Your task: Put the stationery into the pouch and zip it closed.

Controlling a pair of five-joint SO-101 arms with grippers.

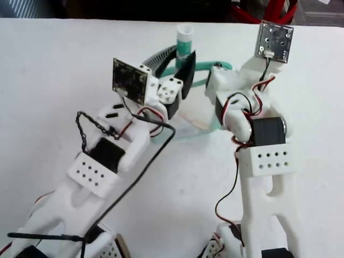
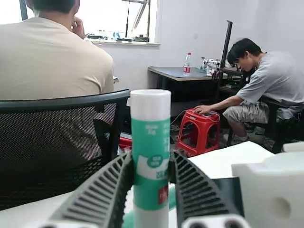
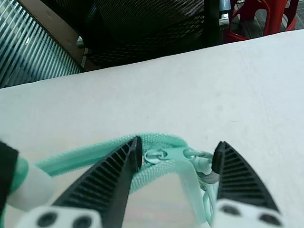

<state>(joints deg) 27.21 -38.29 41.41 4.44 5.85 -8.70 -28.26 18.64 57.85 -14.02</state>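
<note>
so, not very far along from what i can see. the left claw [image 2: 150,164] is closed around a glue stick [image 2: 150,142], gripping it upright about halfway up the tube, with the white cap poking out above the jaws. in the high view the glue stick [image 1: 184,38] stands at the far end of the pouch [image 1: 203,67], the teal-edged thing held up by its end over the white desk [image 1: 64,64] between the two arms. i can't tell whether the bottom of the tube is already inside the pouch mouth or just over it, since the left claw [image 1: 180,60] blocks that bit.

the right claw [image 3: 179,148] is part open and has the pouch in it. its jaws sit either side of the pouch's end, right where the zip slider [image 3: 154,155] is, holding that end.

my read: the glue stick isn't dropped in yet, so that's step one to finish. i can't see if anything else is already inside. the zipping hasn't started, and the right claw looks to be steadying that end.
</note>
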